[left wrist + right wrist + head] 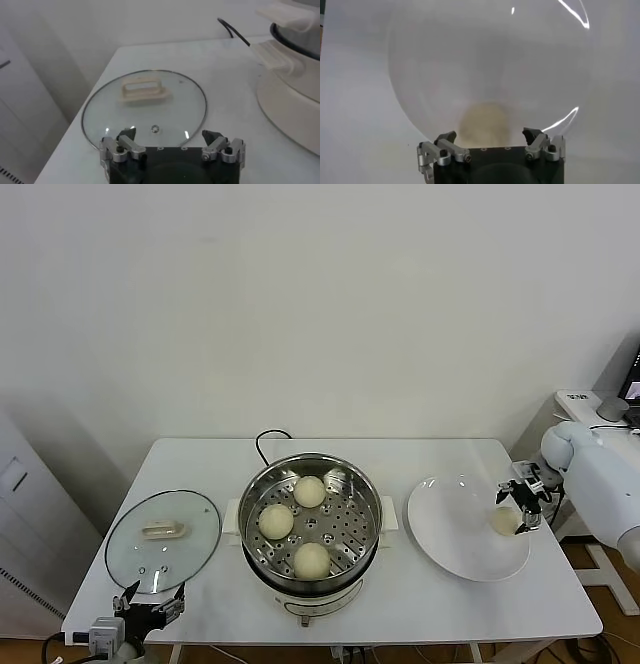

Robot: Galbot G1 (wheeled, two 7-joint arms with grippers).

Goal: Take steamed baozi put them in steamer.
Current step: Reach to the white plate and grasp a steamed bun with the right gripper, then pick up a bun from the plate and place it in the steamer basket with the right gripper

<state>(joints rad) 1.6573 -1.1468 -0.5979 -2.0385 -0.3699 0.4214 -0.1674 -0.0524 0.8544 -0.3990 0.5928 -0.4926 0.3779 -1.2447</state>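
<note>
- Three buns sit on the holed metal tray inside the steamer [311, 524]: one [309, 491] toward the far side, one [276, 521] toward the robot's left, and one [312, 560] nearest the robot. They lie apart from each other.
- A fourth bun [503, 522] lies on the white plate [455, 534], near the plate's right edge. In the right wrist view it [484, 125] shows as a pale, blurred round shape between the two fingers, and no finger is seen touching it.
- The right gripper [522, 502] is down at this bun, just over the plate's right edge. Its jaws stand apart, one on each side of the bun, and they have not closed on it; the right fingers [445, 145] show with a clear gap between them.
- The steamer stands in the middle of the white table [470, 604], with a white handle on each side and a black cord [266, 441] running off behind it toward the wall.
- The plate lies to the robot's right of the steamer, near it but not touching.
- A round glass lid [162, 541] with a cream handle lies flat on the table to the robot's left of the steamer.
- The left gripper [150, 609] hangs at the near left edge of the table, just by the lid's near rim. Its jaws are wide apart and hold nothing; the left wrist view shows the lid [145, 107] ahead of the spread fingers [122, 147].
</note>
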